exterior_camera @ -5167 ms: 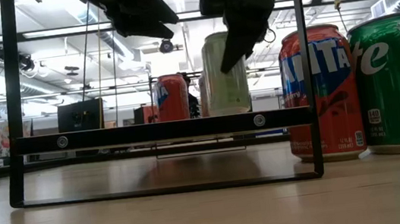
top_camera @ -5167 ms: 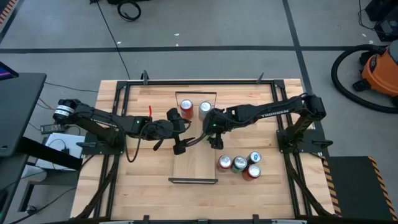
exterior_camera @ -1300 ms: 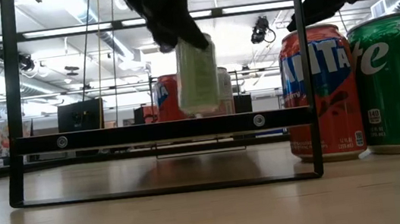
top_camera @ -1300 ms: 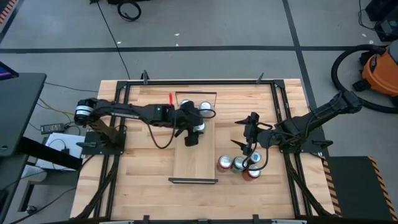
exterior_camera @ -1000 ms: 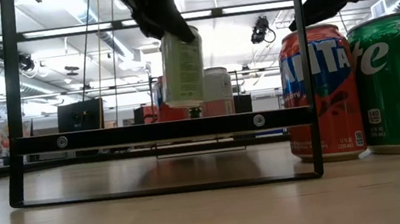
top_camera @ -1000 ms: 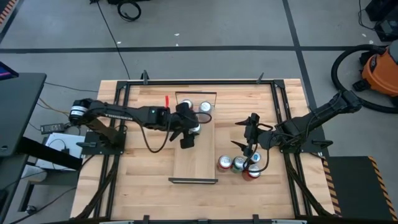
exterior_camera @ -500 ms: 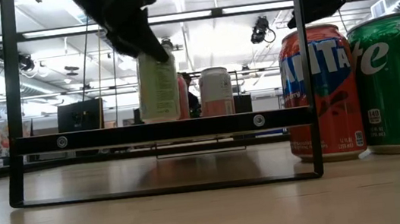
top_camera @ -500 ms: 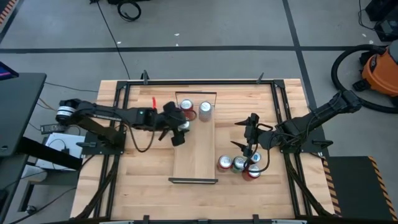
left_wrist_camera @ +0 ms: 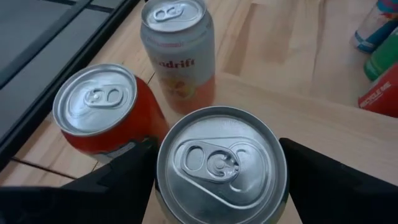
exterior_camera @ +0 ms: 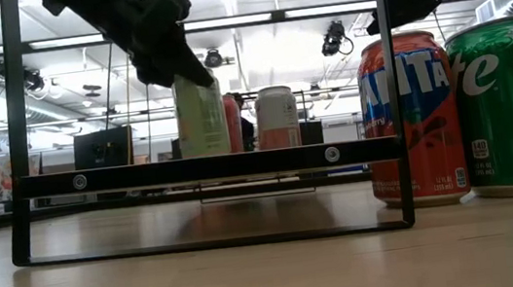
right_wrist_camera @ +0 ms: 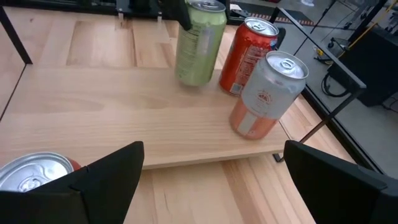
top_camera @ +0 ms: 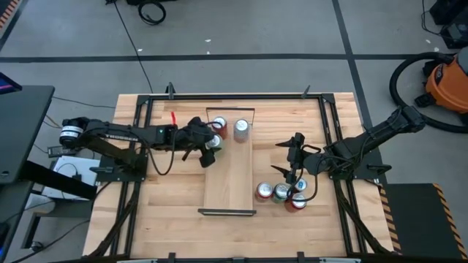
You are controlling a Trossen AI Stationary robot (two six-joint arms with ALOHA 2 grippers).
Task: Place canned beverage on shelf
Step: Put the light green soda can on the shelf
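Note:
A pale green can [left_wrist_camera: 221, 158] is in my left gripper [top_camera: 208, 148], at the left edge of the light-wood shelf [top_camera: 230, 179] near its far end. It also shows in the low view [exterior_camera: 201, 121] and the right wrist view [right_wrist_camera: 198, 43]. A red can [top_camera: 219, 126] and a pale peach can [top_camera: 241, 129] stand on the shelf's far end beside it. My right gripper [top_camera: 291, 162] is open and empty, to the right of the shelf above a group of cans [top_camera: 281, 192]. My left gripper pinches the green can's side wall just under its top rim [left_wrist_camera: 163, 186] between its two fingers, one on each side. The fingers [exterior_camera: 167, 56] come from above, slanting from the table's left. The can is upright; the shelf's front bar hides its base.
Several cans stand on the table right of the shelf, an orange one [exterior_camera: 409, 120] and a green one [exterior_camera: 507, 108] among them. Thin black frames [exterior_camera: 206, 167] rise at both short ends of the shelf. The shelf's near half [right_wrist_camera: 124, 124] is bare wood.
My left gripper has carried the green can toward the table's left and slightly toward the far edge, and lower. The can was tilted and now stands upright next to the red can.

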